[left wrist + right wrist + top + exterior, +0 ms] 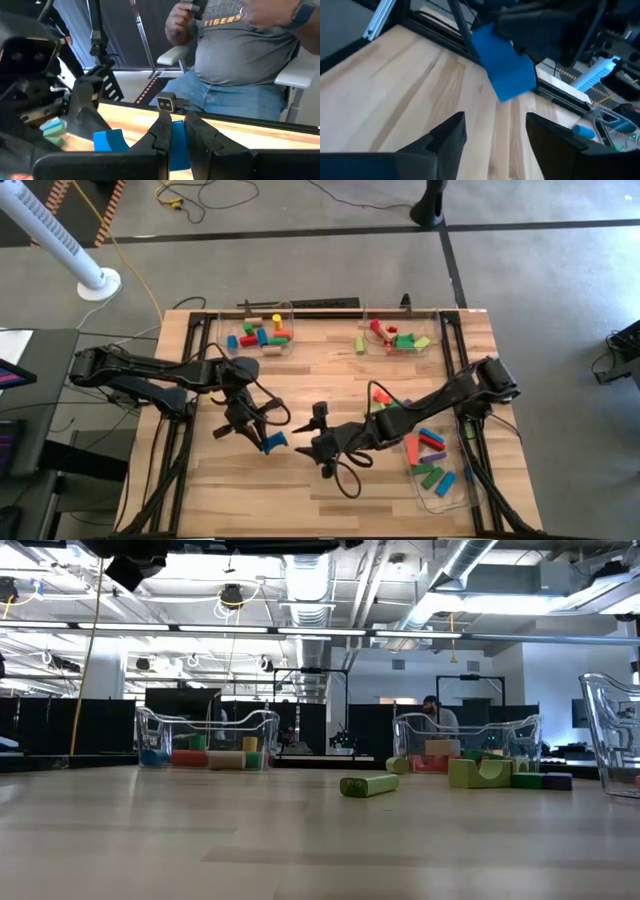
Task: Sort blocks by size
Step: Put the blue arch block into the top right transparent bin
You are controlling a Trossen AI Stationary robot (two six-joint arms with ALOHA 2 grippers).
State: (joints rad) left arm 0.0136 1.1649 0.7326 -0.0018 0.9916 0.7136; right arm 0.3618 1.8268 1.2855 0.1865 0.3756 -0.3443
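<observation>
Your left gripper (268, 436) has its fingers clamped on the blue block (274, 443), lifted mid-counter (240, 490). Your right gripper (308, 432) waits just beside, fingers spread. Feed the block squarely between them, release only once gripped. Open room nearby; the right-edge tray (455, 498) is well apart.

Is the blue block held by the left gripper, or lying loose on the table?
Held. In the left wrist view the blue block sits clamped between the left gripper's fingers; the right gripper faces it, open and empty.
</observation>
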